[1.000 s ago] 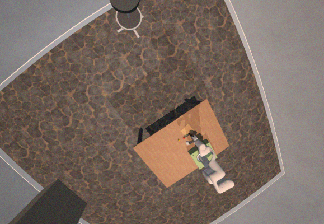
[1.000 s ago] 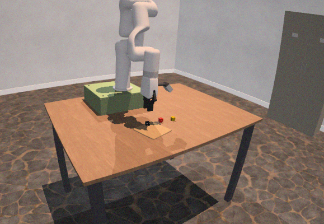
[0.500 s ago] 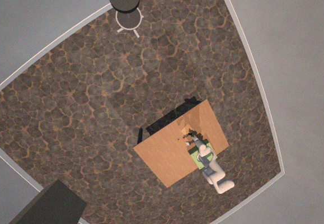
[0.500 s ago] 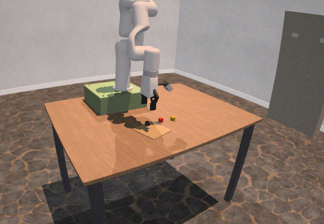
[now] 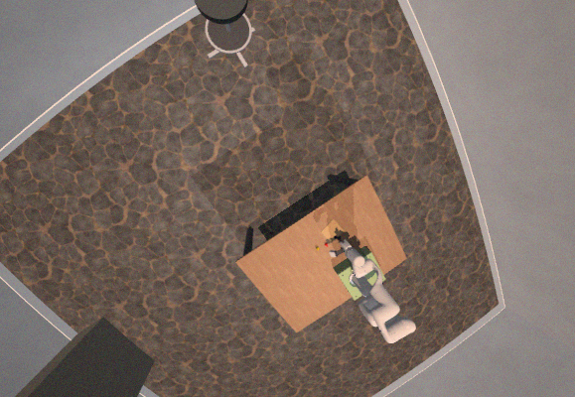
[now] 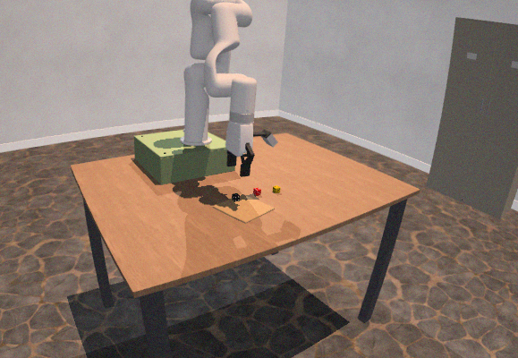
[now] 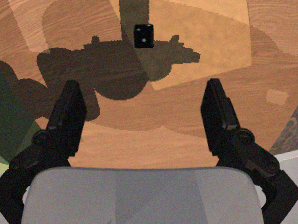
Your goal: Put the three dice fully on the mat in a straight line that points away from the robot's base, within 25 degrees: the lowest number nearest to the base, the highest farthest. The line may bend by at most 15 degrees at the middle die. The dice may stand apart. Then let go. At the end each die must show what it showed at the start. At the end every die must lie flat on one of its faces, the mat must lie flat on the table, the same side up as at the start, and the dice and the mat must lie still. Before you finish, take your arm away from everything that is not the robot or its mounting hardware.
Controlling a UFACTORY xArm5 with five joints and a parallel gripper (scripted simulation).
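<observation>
While the white jointed arm (image 6: 207, 89) is standing on its green box-shaped base (image 6: 160, 163) near the back left corner of the wooden desk (image 6: 151, 233), its black two-fingered gripper (image 6: 240, 166) is hanging above the desk surface with the jaws spread fully wide and nothing between them. The small black die (image 6: 235, 197) is sitting on the near-base edge of the thin tan rectangular mat (image 6: 246, 209), which is lying flat toward the middle of the desk; in the wrist view this die (image 7: 143, 35) is lying in the arm's shadow, ahead of and well clear of both fingers. The small red die (image 6: 257, 191) and the small yellow die (image 6: 276, 189) are resting on the bare wood just beyond the mat, toward the desk's far right edge, side by side but apart. A grey cabinet (image 6: 487, 116) is standing against the wall on the right.
</observation>
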